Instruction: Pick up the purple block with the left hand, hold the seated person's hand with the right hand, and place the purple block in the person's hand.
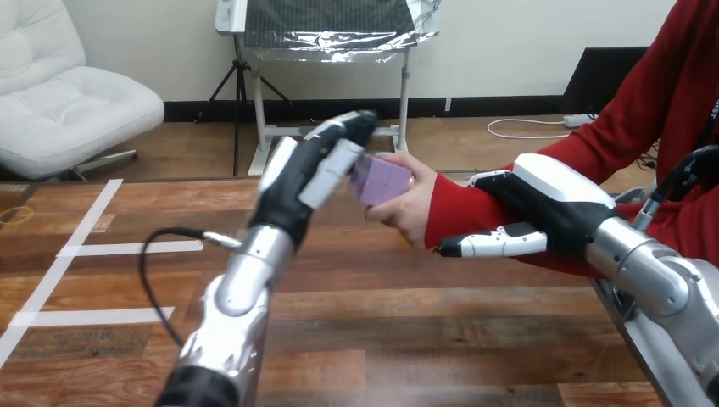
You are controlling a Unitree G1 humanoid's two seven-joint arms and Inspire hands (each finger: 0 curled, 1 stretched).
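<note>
While raised above the tabletop (pixel 407 339), left hand (pixel 309 174): fingers spread open beside the purple block (pixel 381 180), at its left face.
Purple block: in the air, between left hand and the person's hand (pixel 409 212), touching both.
Person's hand: on the block's right side, thumb on top, fingers underneath.
Right hand (pixel 530 212): half open round the person's wrist over the red sleeve (pixel 462 212), one finger lying along beneath it.
Left arm (pixel 242 288): up from the bottom edge, slanting toward the block.
</note>
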